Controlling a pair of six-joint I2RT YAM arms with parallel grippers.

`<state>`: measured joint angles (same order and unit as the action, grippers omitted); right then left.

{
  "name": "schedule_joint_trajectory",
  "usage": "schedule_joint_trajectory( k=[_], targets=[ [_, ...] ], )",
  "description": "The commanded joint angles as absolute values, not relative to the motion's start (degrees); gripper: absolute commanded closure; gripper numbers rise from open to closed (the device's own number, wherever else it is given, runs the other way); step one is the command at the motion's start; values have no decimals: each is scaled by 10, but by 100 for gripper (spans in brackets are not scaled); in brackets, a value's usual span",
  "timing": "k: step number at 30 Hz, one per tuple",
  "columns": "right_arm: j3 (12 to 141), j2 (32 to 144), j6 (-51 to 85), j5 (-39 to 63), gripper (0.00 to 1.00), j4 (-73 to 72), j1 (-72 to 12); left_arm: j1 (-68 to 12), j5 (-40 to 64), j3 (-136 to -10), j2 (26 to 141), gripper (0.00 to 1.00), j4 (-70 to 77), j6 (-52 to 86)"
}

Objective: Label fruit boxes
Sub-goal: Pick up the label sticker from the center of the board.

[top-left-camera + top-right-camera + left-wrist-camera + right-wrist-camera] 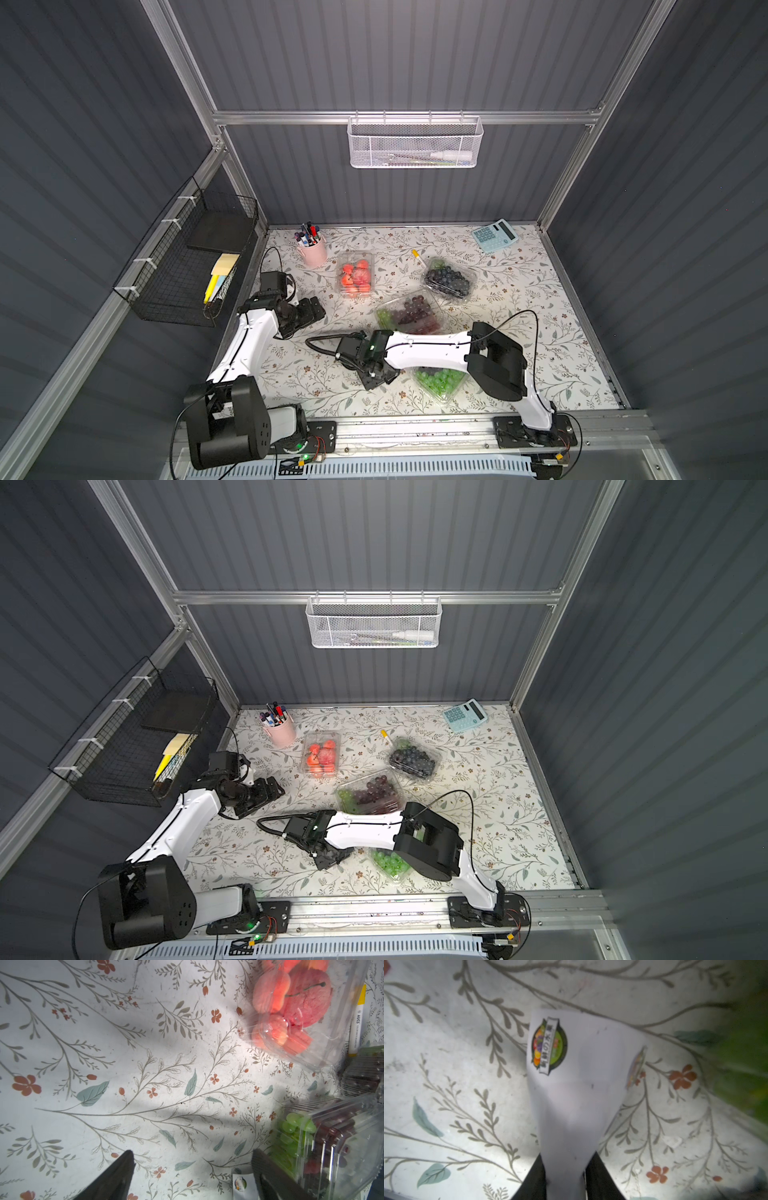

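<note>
Four clear fruit boxes lie on the floral table. The red fruit box (pixel 354 274) (pixel 320 755) (pixel 291 1012) and the dark grapes box (pixel 449 279) (pixel 413 757) are farther back. The green and red grapes box (pixel 409 313) (pixel 372 791) (pixel 332 1142) is in the middle. The green grapes box (pixel 440 382) (pixel 390 864) is partly hidden under my right arm. My right gripper (pixel 376 376) (pixel 332 858) (pixel 566 1159) is partly open around a curled white sticker sheet (pixel 577 1084) just left of that box. My left gripper (pixel 318 309) (pixel 274 789) (pixel 193 1154) hovers open and empty, left of the grape box.
A yellow-capped marker (pixel 417 257) (pixel 356 1022) lies between the back boxes. A pink pen cup (pixel 311 249) and a blue calculator (pixel 494 235) stand at the back. A white slip with a fruit sticker (pixel 241 1184) lies beside one left finger. Wire baskets hang on the walls.
</note>
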<state>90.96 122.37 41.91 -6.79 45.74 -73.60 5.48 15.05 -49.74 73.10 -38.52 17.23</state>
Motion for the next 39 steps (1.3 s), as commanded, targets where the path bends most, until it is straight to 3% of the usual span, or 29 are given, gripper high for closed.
schedule_joint_trajectory(
  k=[1, 9, 14, 27, 39],
  targets=[
    [878, 1193, 407, -96, 71, 405, -735, 59, 185, -494, 716, 16, -379, 157],
    [790, 1103, 374, -134, 71, 292, -736, 59, 332, -487, 699, 26, -339, 134],
    [740, 1054, 332, -160, 71, 208, -736, 56, 465, -468, 661, 26, -255, 162],
    [691, 982, 192, -219, 70, 52, -731, 24, 628, -459, 621, 26, -207, 128],
    [635, 927, 217, -171, 71, -36, -690, -32, 575, -467, 612, 25, -192, 98]
  ],
)
